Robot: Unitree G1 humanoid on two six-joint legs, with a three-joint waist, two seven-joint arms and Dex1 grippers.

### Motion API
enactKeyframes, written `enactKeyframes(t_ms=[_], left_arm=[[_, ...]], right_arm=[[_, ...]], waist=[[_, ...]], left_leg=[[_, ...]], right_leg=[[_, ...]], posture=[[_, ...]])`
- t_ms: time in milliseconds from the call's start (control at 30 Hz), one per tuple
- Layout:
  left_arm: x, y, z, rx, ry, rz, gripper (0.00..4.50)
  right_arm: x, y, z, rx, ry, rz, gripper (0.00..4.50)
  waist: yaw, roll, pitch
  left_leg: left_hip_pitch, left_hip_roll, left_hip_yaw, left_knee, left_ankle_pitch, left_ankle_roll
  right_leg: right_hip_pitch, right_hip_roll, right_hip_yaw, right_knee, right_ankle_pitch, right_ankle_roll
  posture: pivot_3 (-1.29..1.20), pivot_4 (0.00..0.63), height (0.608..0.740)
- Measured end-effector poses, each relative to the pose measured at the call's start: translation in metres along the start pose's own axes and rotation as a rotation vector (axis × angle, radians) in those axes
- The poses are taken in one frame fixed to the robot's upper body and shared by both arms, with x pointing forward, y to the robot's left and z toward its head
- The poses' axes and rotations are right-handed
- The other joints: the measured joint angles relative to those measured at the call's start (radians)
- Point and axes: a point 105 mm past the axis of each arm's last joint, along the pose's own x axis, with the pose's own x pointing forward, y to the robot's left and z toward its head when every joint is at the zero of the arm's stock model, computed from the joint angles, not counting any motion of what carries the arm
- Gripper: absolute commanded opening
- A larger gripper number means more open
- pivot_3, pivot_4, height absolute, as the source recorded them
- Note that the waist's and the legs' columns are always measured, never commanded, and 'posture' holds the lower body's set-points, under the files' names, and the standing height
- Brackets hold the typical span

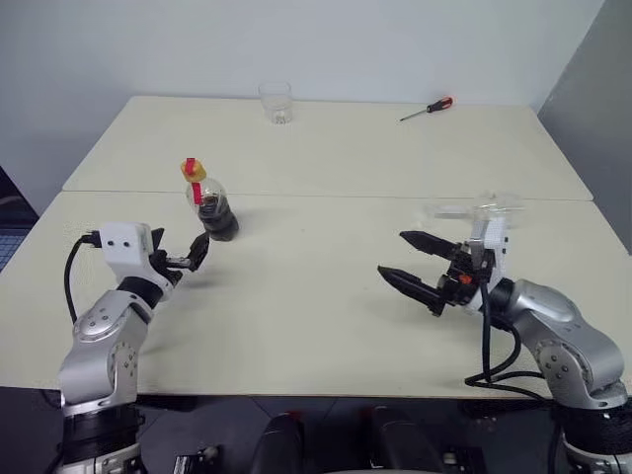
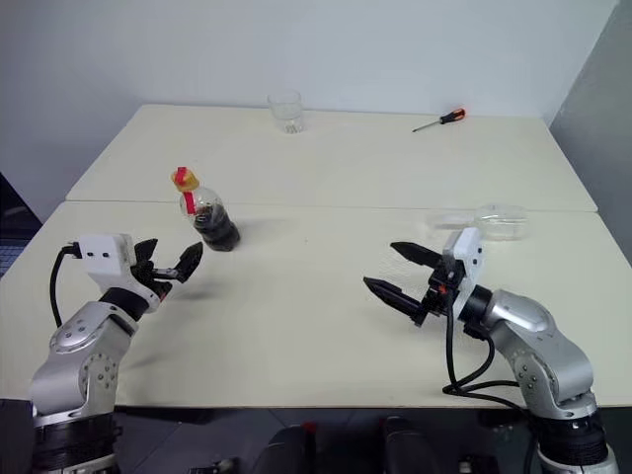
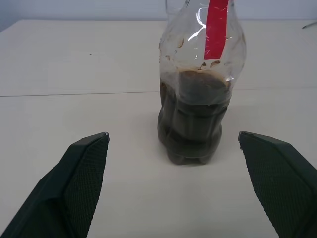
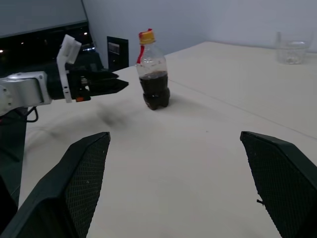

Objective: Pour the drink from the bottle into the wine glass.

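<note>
While both grippers stand wide and empty, I size up the bottle (image 1: 211,204) before taking hold.

It stands upright on the table (image 1: 326,316), left of the middle and just in front of the seam across the top, and my left gripper (image 1: 190,259) sits near it with the bottle lined up between its spread fingers in the left wrist view. I judge it light, since the drink (image 3: 190,124) fills only the lower body, and the thin clear plastic looks soft enough to buckle, so I would take it around the ribbed lower body, below the red label, and squeeze gently. The yellow cap (image 1: 193,169) is still on. My right gripper (image 1: 427,269) hangs open toward the right front, and the wine glass (image 1: 484,209) appears to lie on its side near the right edge; thin and fragile, best taken at the stem.
</note>
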Motion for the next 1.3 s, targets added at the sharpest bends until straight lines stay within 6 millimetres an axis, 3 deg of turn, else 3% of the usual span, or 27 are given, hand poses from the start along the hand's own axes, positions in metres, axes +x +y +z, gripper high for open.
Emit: enactKeyframes(t_ms=[400,1300], left_arm=[[0.029,-0.016,-0.002,-0.012,-0.031,-0.039,4.45],[0.096,-0.023,0.008,-0.016,-0.119,-0.034,4.45]], right_arm=[[0.018,0.001,0.009,0.003,-0.041,0.046,4.5],[0.032,0.004,0.014,0.033,-0.085,0.036,4.5]], waist=[[0.001,0.0,0.0],[0.0,0.0,0.0]], left_leg=[[0.0,0.0,-0.001,0.0,0.0,0.0],[-0.001,-0.001,-0.001,0.001,0.0,0.0]], right_leg=[[0.0,0.0,-0.001,0.0,0.0,0.0],[0.0,0.0,-0.003,0.0,0.0,0.0]], posture=[[0.0,0.15,0.74],[0.0,0.15,0.74]])
